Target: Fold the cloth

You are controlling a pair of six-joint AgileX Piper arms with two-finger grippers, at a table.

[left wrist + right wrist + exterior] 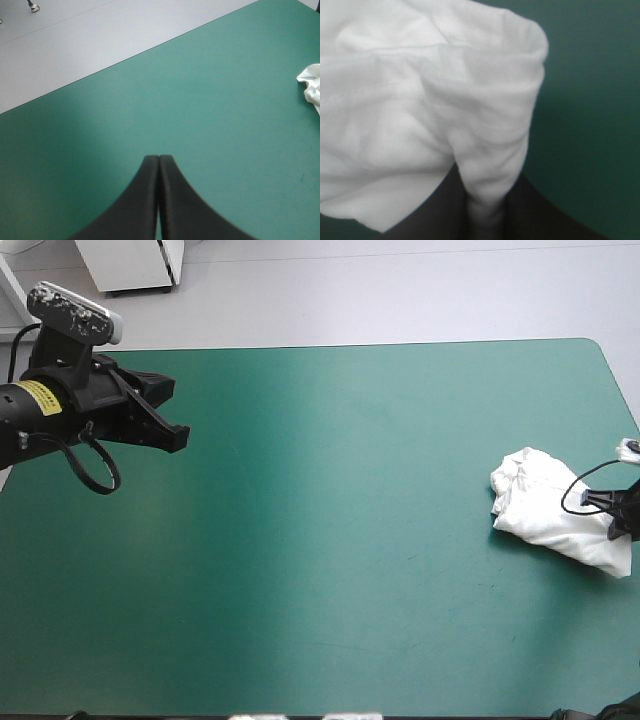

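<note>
Table (330,540): teal-green cover over whole top; far edge straight, far right corner rounded. Cover lies flat, few faint dark specks toward right half. T-shirt (540,505): white, crumpled heap, resting directly on cover, close to right edge, roughly midway between far and near edges, well apart from left edge.

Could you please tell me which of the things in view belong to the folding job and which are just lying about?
Belongs to the job:
the T-shirt, a crumpled heap near the table's right edge;
the right end effector, shut on it;
the left end effector, shut and empty.

Just lying about:
nothing loose shows, only the teal-green cover.
</note>
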